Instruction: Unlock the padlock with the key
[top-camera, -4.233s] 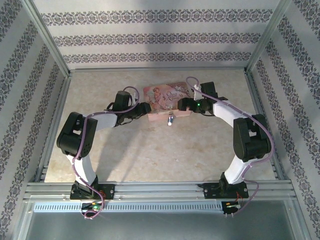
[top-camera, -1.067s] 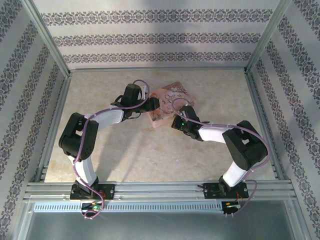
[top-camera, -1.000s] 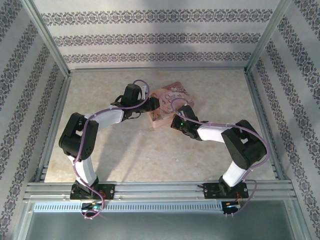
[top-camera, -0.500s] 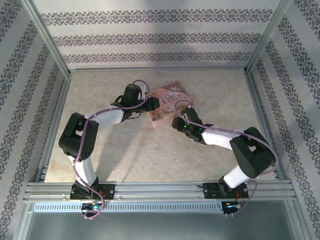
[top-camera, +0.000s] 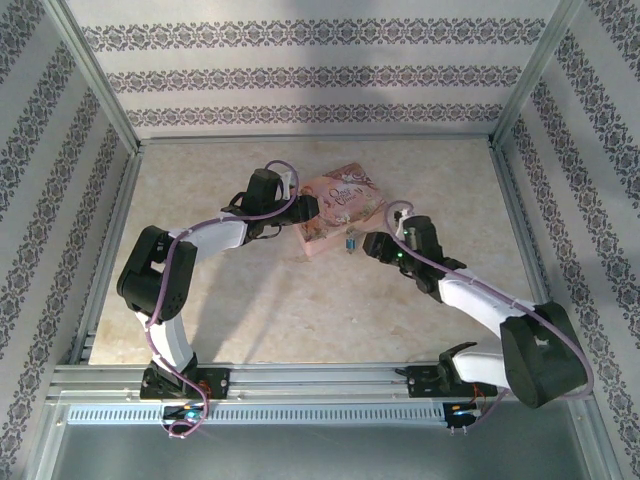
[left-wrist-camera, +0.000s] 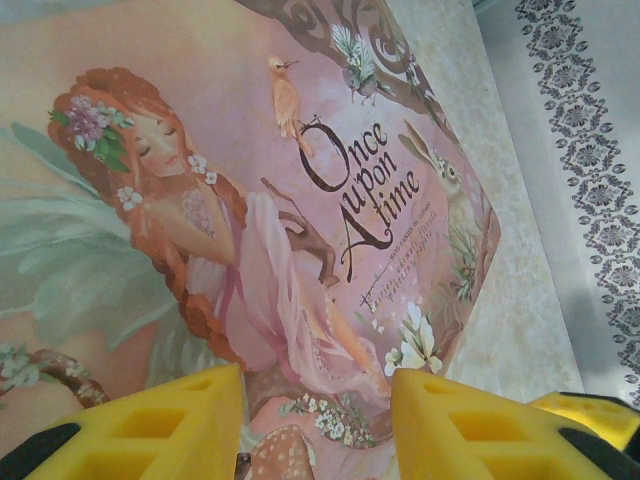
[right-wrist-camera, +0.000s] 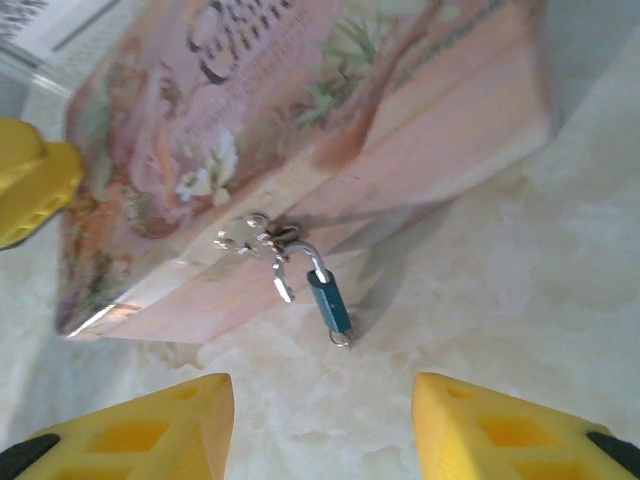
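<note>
Here the pink box (top-camera: 340, 205) sits a little above the middle of the top picture, on the pale table (top-camera: 250, 310). The left gripper (left-wrist-camera: 315, 385) has its yellow fingers part open over the left part of the box, not gripping it.

The padlock (right-wrist-camera: 328, 298) is tiny and blue-green. It hangs from the little metal latch (right-wrist-camera: 248, 240) on the box's front side, in the middle of the right wrist picture. Its silver hook (right-wrist-camera: 300, 262) looks popped open on one side, so the lock may be undone, but it is too small to be sure. A small ring (right-wrist-camera: 342, 340) sticks out of its bottom end. It may belong to the key, but that cannot be told either.

The right gripper (right-wrist-camera: 318, 400) is low in that picture, just in front of the lock. Its fingers are spread apart with nothing between them.

To do this step well, the left fingers should hold the box firm so the lock does not swing. The right gripper should go in slow and straight, with the lock in the middle of the gap. It should pinch softly, since such a small thing can slip away.
</note>
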